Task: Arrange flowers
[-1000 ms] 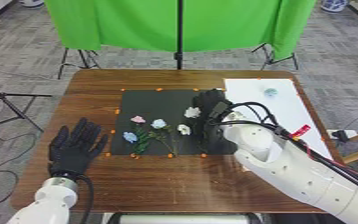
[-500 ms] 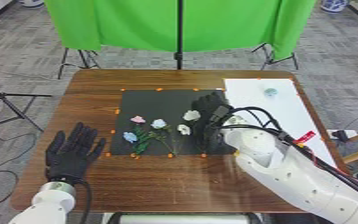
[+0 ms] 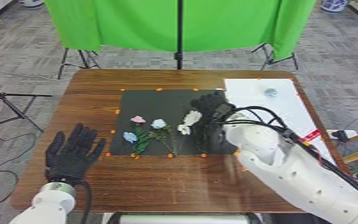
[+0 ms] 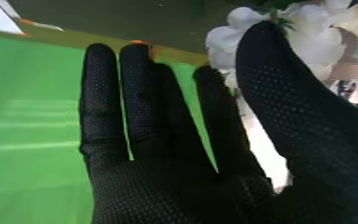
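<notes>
Head view showed 5 blooms on the mat, a pink flower, a blue flower, a pale flower and 2 white flowers, with visible stems running toward the worktop's near edge, presumably to keep them easy to grasp. The right hand was just beside the white flowers, fingers straight and thumb apart from them, clamped on nothing. Its thumb side faced the petals, probably because the hand had just let go of 1 flower there; whether it touched them could not be told. Closing again too soon might have crushed petals. The left hand lay open beside the mat, seemingly parked out of the way. A pale object sat on the white sheet. The arranging looked unfinished.
</notes>
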